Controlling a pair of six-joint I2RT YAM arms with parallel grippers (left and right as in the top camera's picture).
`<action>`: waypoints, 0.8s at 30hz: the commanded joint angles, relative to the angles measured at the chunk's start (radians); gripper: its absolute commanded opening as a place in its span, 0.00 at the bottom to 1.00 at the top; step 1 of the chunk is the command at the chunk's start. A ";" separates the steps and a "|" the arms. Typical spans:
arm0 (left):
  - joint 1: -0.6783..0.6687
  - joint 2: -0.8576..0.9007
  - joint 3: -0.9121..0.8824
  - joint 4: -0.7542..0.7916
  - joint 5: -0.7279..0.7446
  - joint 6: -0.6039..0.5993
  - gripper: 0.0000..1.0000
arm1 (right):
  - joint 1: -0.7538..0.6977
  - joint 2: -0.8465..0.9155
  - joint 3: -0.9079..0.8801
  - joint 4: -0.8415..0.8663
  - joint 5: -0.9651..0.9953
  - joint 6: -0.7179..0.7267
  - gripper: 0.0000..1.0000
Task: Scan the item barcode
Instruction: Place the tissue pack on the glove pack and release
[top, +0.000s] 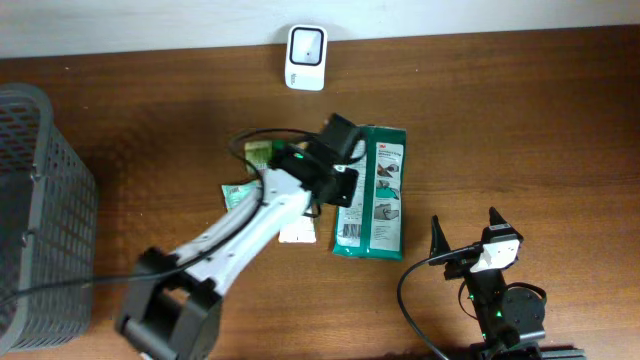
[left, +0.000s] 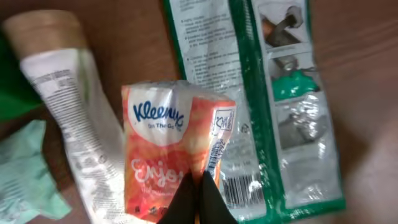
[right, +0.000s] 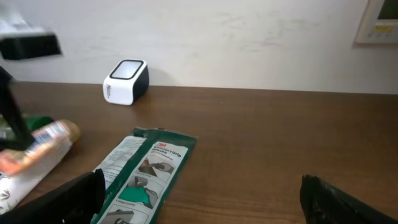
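While a grey mesh basket (top: 40, 200) stands at far left, the left gripper (left: 199, 198) near the table's (top: 560, 120) middle is pinched shut on the lower edge of an orange tissue pack (left: 168, 155). The pack overlaps a white tube (left: 68, 118) and a green packet (left: 280, 93), with the white scanner (top: 305, 45) well apart at the table's back edge. Further right, the right gripper (top: 466, 230) sits spread wide, holding nothing. The pinch seems to catch wrapper only, so on the way to the scanner the pack could slip free, or swing and face the scanner wrongly.
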 joint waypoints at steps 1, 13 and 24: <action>-0.037 0.096 0.002 -0.003 -0.148 -0.055 0.00 | 0.004 -0.006 -0.005 -0.005 0.002 0.010 0.98; 0.027 0.100 0.206 -0.013 0.366 0.106 0.45 | 0.004 -0.005 -0.005 -0.005 -0.007 0.011 0.98; 0.070 0.174 0.216 0.052 0.259 0.091 0.00 | 0.004 0.419 0.656 -0.547 -0.269 0.055 0.98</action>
